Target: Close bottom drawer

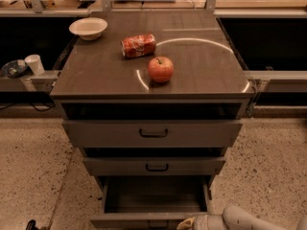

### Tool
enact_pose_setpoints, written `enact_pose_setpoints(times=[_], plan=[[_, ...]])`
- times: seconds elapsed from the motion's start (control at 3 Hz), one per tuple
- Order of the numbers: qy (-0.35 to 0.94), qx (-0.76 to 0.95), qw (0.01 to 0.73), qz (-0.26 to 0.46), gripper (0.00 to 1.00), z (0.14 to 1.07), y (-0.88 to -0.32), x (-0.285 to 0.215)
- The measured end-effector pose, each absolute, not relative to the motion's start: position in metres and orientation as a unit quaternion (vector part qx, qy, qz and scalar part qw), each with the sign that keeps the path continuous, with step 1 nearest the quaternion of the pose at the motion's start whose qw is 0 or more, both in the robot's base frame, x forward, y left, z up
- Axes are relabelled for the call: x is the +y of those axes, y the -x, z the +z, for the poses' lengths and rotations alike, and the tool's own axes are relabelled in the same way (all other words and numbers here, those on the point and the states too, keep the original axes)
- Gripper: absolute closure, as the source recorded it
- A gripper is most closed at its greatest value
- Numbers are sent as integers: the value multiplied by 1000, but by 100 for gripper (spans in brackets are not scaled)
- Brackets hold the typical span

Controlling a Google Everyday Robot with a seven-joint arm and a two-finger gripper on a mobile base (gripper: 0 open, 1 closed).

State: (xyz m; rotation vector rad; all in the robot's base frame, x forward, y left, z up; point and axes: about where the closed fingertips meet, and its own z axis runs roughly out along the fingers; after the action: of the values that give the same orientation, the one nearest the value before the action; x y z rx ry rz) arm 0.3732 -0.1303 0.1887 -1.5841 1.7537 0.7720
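Observation:
The bottom drawer is the lowest of three grey-brown drawers and stands pulled out, its deep box empty. Its front panel runs along the lower edge of the camera view; the handle is cut off by the frame. My gripper is at the bottom edge, right of centre, touching or just in front of the front panel's right part. The pale arm comes in from the lower right.
The middle drawer and top drawer are slightly out, each with a dark bar handle. On the cabinet top lie an apple, a red can on its side and a white bowl. A white cup stands at the left. Speckled floor lies on both sides.

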Motion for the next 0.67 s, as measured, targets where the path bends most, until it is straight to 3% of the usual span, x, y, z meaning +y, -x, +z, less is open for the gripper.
enact_pose_setpoints(times=[0.67], plan=[[593,711,314,212,25,164,-391,-129]])
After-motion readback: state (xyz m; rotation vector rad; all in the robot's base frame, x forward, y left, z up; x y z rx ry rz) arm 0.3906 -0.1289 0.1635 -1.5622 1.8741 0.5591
